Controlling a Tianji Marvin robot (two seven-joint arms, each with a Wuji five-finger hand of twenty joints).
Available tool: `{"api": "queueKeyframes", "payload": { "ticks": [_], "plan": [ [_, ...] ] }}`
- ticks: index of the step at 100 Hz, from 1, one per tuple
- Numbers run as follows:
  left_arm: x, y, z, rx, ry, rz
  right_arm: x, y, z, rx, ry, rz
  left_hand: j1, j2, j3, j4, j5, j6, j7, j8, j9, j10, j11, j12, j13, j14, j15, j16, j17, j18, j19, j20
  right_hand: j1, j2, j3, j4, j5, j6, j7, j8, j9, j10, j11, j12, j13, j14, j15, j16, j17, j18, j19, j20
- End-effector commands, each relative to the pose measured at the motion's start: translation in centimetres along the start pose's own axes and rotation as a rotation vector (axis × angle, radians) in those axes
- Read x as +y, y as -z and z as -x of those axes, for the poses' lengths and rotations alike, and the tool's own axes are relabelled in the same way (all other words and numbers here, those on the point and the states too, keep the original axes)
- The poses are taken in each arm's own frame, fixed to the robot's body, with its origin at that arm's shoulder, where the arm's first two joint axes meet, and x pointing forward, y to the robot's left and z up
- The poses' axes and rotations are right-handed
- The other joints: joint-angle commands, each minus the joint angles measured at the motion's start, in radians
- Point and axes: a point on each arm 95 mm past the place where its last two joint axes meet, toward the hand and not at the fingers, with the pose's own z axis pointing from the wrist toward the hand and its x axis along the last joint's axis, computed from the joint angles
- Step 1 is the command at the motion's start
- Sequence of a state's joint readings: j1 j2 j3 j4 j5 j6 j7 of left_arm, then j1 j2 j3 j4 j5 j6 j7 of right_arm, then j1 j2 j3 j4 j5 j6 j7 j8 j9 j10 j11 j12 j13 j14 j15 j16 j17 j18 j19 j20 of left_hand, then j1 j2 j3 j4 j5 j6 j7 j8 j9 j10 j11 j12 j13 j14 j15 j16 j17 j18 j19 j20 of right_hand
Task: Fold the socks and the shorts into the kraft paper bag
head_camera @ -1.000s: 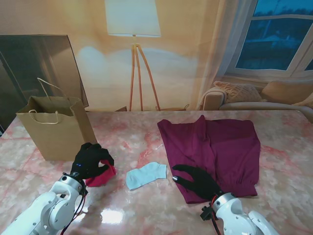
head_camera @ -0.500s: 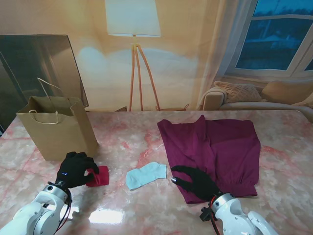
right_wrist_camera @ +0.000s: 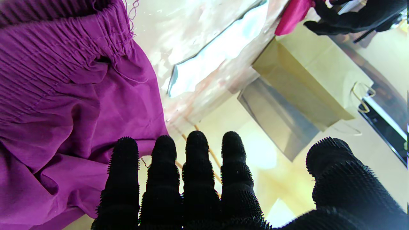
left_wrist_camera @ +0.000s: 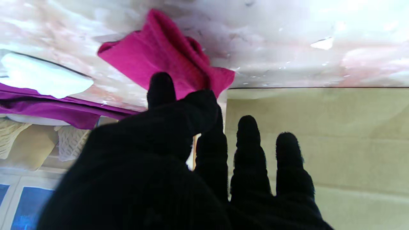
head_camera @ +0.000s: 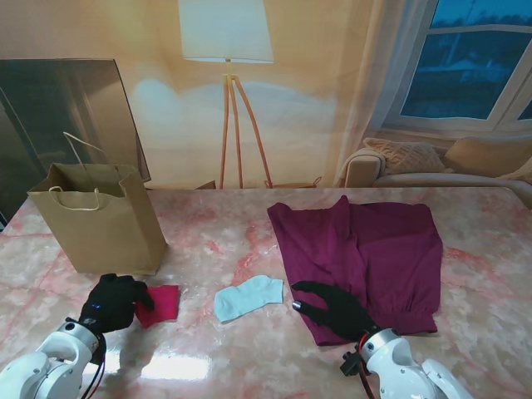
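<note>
Seemingly, blue sock (head_camera: pixel 248 298) lies lengthwise left-right.

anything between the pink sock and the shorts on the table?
Yes: the light blue sock lies flat between the pink sock and the shorts, with bare marble on either side. Clearest in the stand view.

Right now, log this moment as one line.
left hand: touching pink sock on table | right hand: open over shorts | blue sock: flat | bag: upright
</note>
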State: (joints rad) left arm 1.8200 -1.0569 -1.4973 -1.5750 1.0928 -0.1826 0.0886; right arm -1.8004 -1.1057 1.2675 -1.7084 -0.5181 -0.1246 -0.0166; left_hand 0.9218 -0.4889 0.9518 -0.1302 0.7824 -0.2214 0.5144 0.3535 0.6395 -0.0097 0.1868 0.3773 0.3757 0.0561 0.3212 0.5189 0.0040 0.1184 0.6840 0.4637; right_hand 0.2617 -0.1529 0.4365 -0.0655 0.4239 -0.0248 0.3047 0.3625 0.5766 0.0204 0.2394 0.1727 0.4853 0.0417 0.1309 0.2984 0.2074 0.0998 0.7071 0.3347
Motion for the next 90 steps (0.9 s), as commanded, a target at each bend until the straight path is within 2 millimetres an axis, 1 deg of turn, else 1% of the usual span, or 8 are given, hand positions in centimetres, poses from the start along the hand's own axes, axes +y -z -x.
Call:
{"api": "queueKeyframes", "payload": {
  "ticks": [1,9,24,41,57,71,78,90],
  "plan": [
    [-0.3,0.4,-0.3,0.016,-0.002,-0.022,-0.4,0.1,-0.1,0.005,0.0,-0.016,0.024,-0.026,0.066,0.042,-0.032,0.007,-0.034,-0.014,-0.034,0.019,-0.025,-0.017,-0.039,-0.016,-0.032,-0.014,-0.021,-0.016,-0.023,-0.014,0.024,0.032,-0.024,0.027,0.032,-0.028,0.013,0.007,0.015,0.0,0.012,0.011,0.009,0.003,0.014,0.017,0.0,0.003,0.026,0.039],
    [-0.9,0.8,-0.5,0.02,-0.009,-0.021,-0.4,0.1,-0.2,0.005,0.0,-0.017,0.01,-0.029,0.07,0.039,-0.076,0.017,-0.066,-0.024,-0.063,0.022,-0.038,-0.027,-0.061,-0.017,-0.044,-0.021,-0.038,-0.026,-0.041,-0.021,0.025,0.031,-0.023,0.028,0.031,-0.03,0.012,0.007,0.015,0.0,0.012,0.011,0.009,0.004,0.014,0.017,0.0,0.002,0.026,0.039],
    [-2.1,0.6,-1.2,0.02,0.01,-0.074,-0.3,0.3,-0.2,0.004,0.001,-0.007,-0.022,-0.008,0.043,0.03,-0.088,0.033,-0.094,-0.035,-0.071,0.027,-0.042,-0.039,-0.062,-0.015,-0.05,-0.031,-0.04,-0.028,-0.057,-0.025,0.024,0.031,-0.023,0.027,0.032,-0.027,0.013,0.007,0.016,0.0,0.012,0.011,0.01,0.003,0.014,0.017,0.001,0.003,0.026,0.039],
    [-2.9,-0.8,-2.3,0.042,0.025,-0.11,-0.3,0.3,-0.1,0.005,0.0,-0.006,-0.091,-0.016,0.0,0.035,-0.125,0.086,-0.142,-0.052,-0.062,0.018,-0.049,-0.059,-0.006,-0.05,-0.096,-0.09,0.014,-0.056,-0.075,-0.04,0.024,0.031,-0.023,0.027,0.032,-0.028,0.012,0.007,0.017,0.0,0.013,0.011,0.01,0.004,0.014,0.017,0.001,0.003,0.026,0.039],
    [-2.5,-2.2,-2.3,0.041,0.014,-0.042,-0.2,0.3,0.0,0.005,-0.003,-0.002,-0.125,-0.059,0.001,0.038,-0.255,0.158,-0.259,-0.134,-0.117,-0.007,-0.073,-0.113,-0.007,-0.088,-0.161,-0.184,0.039,-0.114,-0.113,-0.108,0.024,0.031,-0.023,0.027,0.031,-0.031,0.012,0.007,0.017,0.0,0.013,0.011,0.01,0.004,0.014,0.017,0.001,0.002,0.026,0.039],
    [-1.9,-3.4,-2.1,0.028,0.002,0.027,-0.2,0.4,0.0,0.004,-0.005,-0.005,-0.127,-0.068,0.007,0.037,-0.347,0.17,-0.324,-0.177,-0.2,-0.017,-0.083,-0.15,-0.057,-0.103,-0.185,-0.216,0.015,-0.159,-0.137,-0.147,0.024,0.032,-0.023,0.027,0.031,-0.028,0.012,0.007,0.016,0.001,0.012,0.011,0.01,0.003,0.014,0.017,0.001,0.002,0.027,0.039],
    [-1.5,-4.0,-1.9,0.028,-0.009,0.045,-0.2,0.4,0.0,0.004,-0.006,-0.003,-0.126,-0.07,0.017,0.037,-0.361,0.166,-0.332,-0.186,-0.227,-0.016,-0.069,-0.164,-0.068,-0.095,-0.177,-0.218,0.02,-0.142,-0.134,-0.156,0.024,0.032,-0.024,0.027,0.032,-0.028,0.013,0.007,0.019,0.0,0.014,0.011,0.011,0.003,0.015,0.017,0.002,0.004,0.027,0.039],
    [-0.9,-5.0,-1.6,0.031,-0.023,0.092,-0.2,0.4,0.0,0.003,-0.006,-0.002,-0.132,-0.067,0.013,0.035,-0.391,0.158,-0.341,-0.192,-0.259,-0.015,-0.056,-0.18,-0.087,-0.072,-0.161,-0.207,0.004,-0.116,-0.105,-0.14,0.025,0.032,-0.024,0.027,0.032,-0.027,0.013,0.007,0.017,0.001,0.013,0.011,0.011,0.005,0.015,0.017,0.002,0.003,0.027,0.039]
  ]
}}
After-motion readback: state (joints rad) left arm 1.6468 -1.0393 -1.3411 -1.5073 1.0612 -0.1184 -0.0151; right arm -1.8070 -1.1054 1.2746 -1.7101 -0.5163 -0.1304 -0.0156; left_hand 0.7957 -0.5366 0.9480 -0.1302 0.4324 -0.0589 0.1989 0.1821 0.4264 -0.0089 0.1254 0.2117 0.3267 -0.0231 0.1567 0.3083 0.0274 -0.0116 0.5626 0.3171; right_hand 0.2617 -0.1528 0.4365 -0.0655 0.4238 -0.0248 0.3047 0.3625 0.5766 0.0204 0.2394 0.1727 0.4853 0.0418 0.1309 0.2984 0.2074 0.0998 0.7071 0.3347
